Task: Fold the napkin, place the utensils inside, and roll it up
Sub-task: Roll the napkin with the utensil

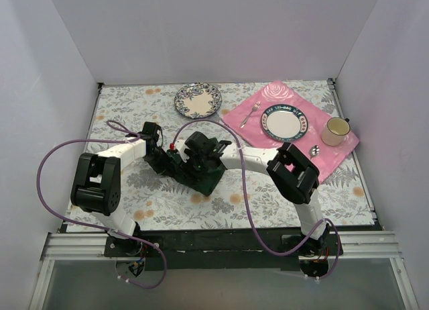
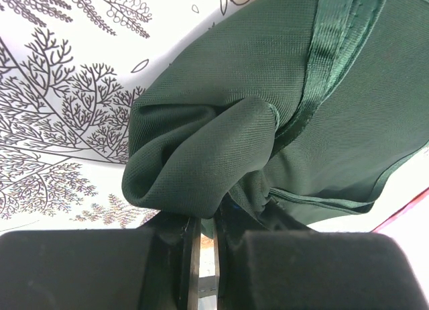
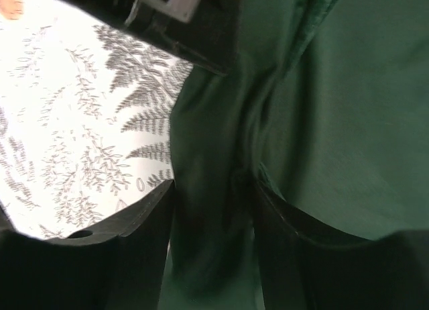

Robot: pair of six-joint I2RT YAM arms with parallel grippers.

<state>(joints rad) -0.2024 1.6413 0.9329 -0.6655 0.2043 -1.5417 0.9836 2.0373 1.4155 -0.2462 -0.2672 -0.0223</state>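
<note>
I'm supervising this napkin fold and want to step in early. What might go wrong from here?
1. The left gripper pinches a bunched wad of the napkin, not a flat edge; pulling may drag creases into the fold.
2. The right gripper stands open around the napkin, so one-sided pulling could skew it.
3. Both grippers work close together and might collide.

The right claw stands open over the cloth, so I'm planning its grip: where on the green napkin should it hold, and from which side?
Probably the stitched hem of the napkin, from above, on the side away from the left claw. That band runs straight and smooth, while that claw pinches the bunched fold; a grip apart from it could spread the cloth.
</note>
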